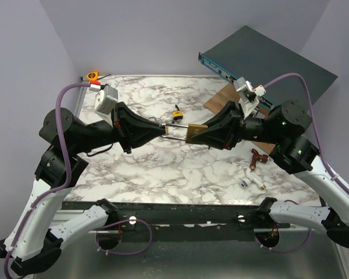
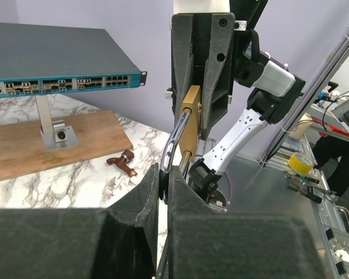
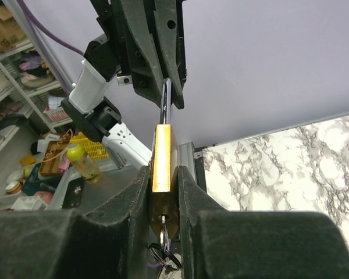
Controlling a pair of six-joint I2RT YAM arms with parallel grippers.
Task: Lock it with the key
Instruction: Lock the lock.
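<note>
Two robot arms met nose to nose above a marble table [image 1: 163, 168], sharing one brass padlock [image 1: 196, 132] held clear of the surface at mid-table. The left gripper [image 1: 163, 131] was clamped fully shut on the steel shackle [image 1: 174, 131], and the right gripper [image 1: 192, 135] was closed narrowly on the flat sides of the padlock's body. In the right wrist view, one key [image 3: 163, 237] sat in the keyhole at the bottom of the body, with a ring hanging below it; whether more keys hung on that ring could not be told. The task looked partly done: lock gripped at both ends and key inserted. Whether the shackle was pushed home was not clear, so seating it and turning the key probably remained. Counted elsewhere: one network switch [image 1: 267, 58] standing on one wooden board [image 1: 221, 102] at the far right, one copper-coloured fitting [image 1: 256, 158] and one small white and silver part [image 1: 251, 183] on the table's right side, one small black and yellow item [image 1: 176, 111] just behind the padlock, and one orange tape measure [image 1: 93, 75] at the far left corner.
</note>
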